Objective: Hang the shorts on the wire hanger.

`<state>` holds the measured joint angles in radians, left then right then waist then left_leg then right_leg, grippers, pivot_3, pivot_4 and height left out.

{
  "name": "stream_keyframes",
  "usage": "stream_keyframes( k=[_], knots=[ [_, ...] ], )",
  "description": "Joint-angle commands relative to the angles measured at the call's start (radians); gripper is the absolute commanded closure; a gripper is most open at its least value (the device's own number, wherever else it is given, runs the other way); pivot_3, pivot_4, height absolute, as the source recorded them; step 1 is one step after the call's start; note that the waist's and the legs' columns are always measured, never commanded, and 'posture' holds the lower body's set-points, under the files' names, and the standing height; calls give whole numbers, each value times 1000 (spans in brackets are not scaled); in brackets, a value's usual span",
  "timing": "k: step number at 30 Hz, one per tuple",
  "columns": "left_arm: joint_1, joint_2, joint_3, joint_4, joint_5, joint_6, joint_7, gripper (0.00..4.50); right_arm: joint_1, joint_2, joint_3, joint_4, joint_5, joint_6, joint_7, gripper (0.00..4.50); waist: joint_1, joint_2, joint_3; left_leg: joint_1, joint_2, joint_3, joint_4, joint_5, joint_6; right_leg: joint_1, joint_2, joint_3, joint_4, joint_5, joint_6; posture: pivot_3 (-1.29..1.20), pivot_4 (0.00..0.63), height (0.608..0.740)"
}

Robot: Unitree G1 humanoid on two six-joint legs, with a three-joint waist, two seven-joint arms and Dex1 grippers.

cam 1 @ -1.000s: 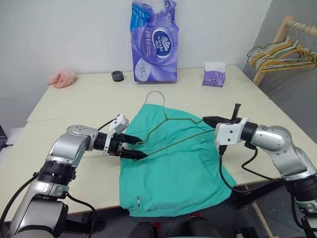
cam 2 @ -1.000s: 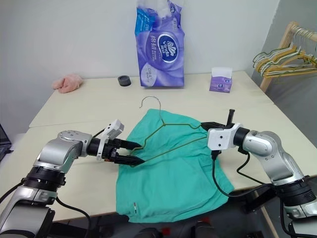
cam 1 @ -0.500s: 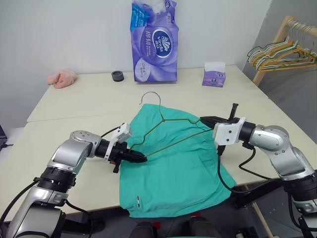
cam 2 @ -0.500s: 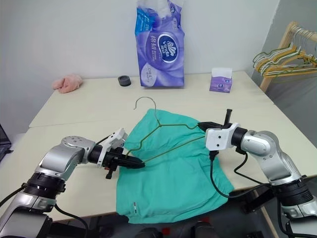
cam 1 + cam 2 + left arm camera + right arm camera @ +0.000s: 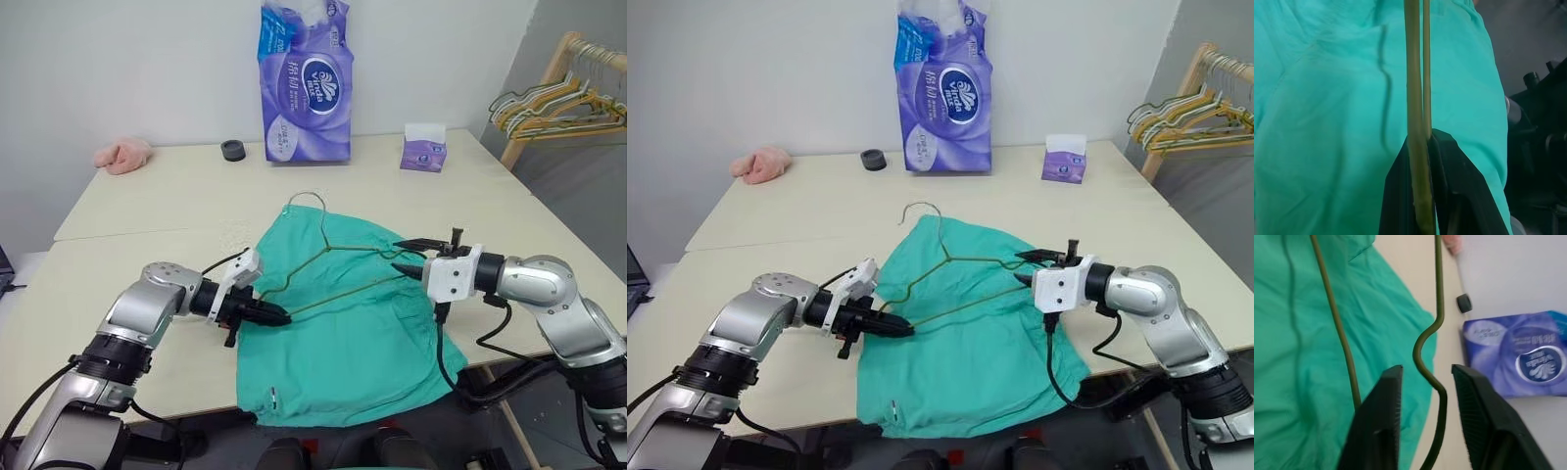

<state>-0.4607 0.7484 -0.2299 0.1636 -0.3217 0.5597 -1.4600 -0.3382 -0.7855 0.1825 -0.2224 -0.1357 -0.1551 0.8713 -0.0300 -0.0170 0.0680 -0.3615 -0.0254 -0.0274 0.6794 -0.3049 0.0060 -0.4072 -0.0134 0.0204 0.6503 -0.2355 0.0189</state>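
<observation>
— Where are the shorts at this moment?

— They lie flat on the pale table, at the near edge, and the lower part hangs a little over this edge. The wire hanger is on top of them. Its small hook points to the far side of the table, just past the upper border of the fabric.

— And the left gripper, what does it do?

— It is clenched on the wire hanger, at the left corner of the triangle. In the left wrist view the two black fingers are pressed together and the wire passes between them, with the green fabric behind. I cannot tell if it also pinches the fabric.

— The right gripper also?

— No, this one is released. Its fingers stand apart, and in the right wrist view the bent wire of the right corner runs through the gap between them, near the fingers. If it touches one of them, I cannot tell. It grasps nothing.

— What else is on the table?

— At the far side a tall purple pack of tissue, a small purple tissue box, a small dark ring and a pink cloth. At the right, beside the table, a wooden rack with hangers.
</observation>
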Motion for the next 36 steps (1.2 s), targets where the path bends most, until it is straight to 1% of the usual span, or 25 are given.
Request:
stream_keyframes(
  k=[1, 2, 3, 6, 9, 10, 13, 16, 19, 22, 25, 30, 33, 36],
  knots=[
    [-17, -11, 16, -20, 30, -54, 58, 4500, 22, -53, -42, -100, 81, 157, 86, 1423, 2, 0, 0, 0, 0, 0, 0, 0, 0, 0, 0, 0, 0, 0, 0, -53, 41, 740],
    [-29, -23, 22, -4, 53, -84, 98, 4500, 33, -81, -68, -136, 129, 246, 122, 1097, 4, 1, 0, 0, 0, 0, 0, 0, 0, 0, 0, 0, 0, 0, 0, -52, 43, 740],
    [-39, -31, 25, 9, 73, -109, 129, 4500, 41, -104, -90, -166, 171, 327, 147, 1097, 5, 1, 0, 0, 0, 0, 0, 0, 0, 0, 0, 0, 0, 0, 0, -52, 43, 740],
    [-53, -37, 24, 25, 106, -170, 158, 4500, 52, -140, -133, -229, 261, 479, 177, 1097, 6, 0, 0, 0, 0, 0, 1, 0, 0, 0, -1, -1, 0, 0, 0, -55, 44, 740],
    [-76, -30, -13, 11, 203, -314, 202, 4500, 55, -139, -183, -293, 403, 787, 157, 1097, 4, 0, 0, 0, 0, -1, 0, 0, 0, 1, 0, -1, 0, 0, 0, -65, 48, 740],
    [-78, -26, -23, -1, 221, -337, 203, 4500, 51, -139, -180, -304, 407, 847, 137, 1097, 4, 0, 0, 0, 0, -1, 0, 0, 0, 1, -1, -1, 0, 0, 0, -67, 49, 740],
    [-83, -33, -26, -54, 214, -314, 187, 4500, 38, -160, -146, -342, 424, 948, 127, 1097, 3, 1, 1, 0, 0, -1, 0, 0, 0, 1, -1, -1, 0, 0, 0, -67, 51, 740],
    [-85, -30, -33, -81, 223, -318, 179, 4500, 23, -160, -111, -352, 425, 986, 114, 1097, 2, 1, 1, 0, 0, -1, 0, 0, 0, 0, -1, -1, -1, 0, 0, -67, 50, 740],
    [-87, -19, -48, -113, 237, -326, 165, 4500, -6, -162, -40, -309, 368, 978, 86, 1097, 1, 1, 1, 0, 0, -1, 0, 0, 0, 1, -1, -1, -1, 0, 0, -64, 49, 740],
    [-88, -10, -59, -125, 254, -336, 157, 4500, -33, -167, 1, -274, 337, 965, 78, 1097, 0, 1, 1, 0, 0, 0, 0, 0, 0, 0, -1, -1, -1, 0, 0, -56, 42, 740],
    [-87, -2, -64, -123, 277, -346, 160, 4500, -22, -214, -38, -302, 394, 982, 141, 1097, 2, 1, 1, 0, 0, 0, 0, 0, 0, 0, -1, -1, -1, 0, 0, -56, 42, 740],
    [-81, 0, -57, -116, 287, -343, 170, 4500, 28, -297, -184, -344, 533, 1006, 241, 1097, 5, 1, 1, 0, 0, -1, 0, 0, 0, 0, -1, -2, -1, 0, 1, -37, 39, 740],
    [-75, 1, -55, -126, 284, -336, 167, 4500, 39, -307, -230, -336, 553, 1009, 225, 1097, 5, 0, 1, 0, 0, -1, 0, 0, 0, 1, -1, -2, -1, 0, 1, -43, 38, 740],
    [-77, 0, -57, -131, 281, -334, 160, 4500, 29, -292, -192, -321, 522, 1018, 169, 1097, 4, 0, 1, 0, 0, -1, 0, 0, 0, 1, -1, -2, -1, 0, 1, -54, 36, 740]
  ],
)
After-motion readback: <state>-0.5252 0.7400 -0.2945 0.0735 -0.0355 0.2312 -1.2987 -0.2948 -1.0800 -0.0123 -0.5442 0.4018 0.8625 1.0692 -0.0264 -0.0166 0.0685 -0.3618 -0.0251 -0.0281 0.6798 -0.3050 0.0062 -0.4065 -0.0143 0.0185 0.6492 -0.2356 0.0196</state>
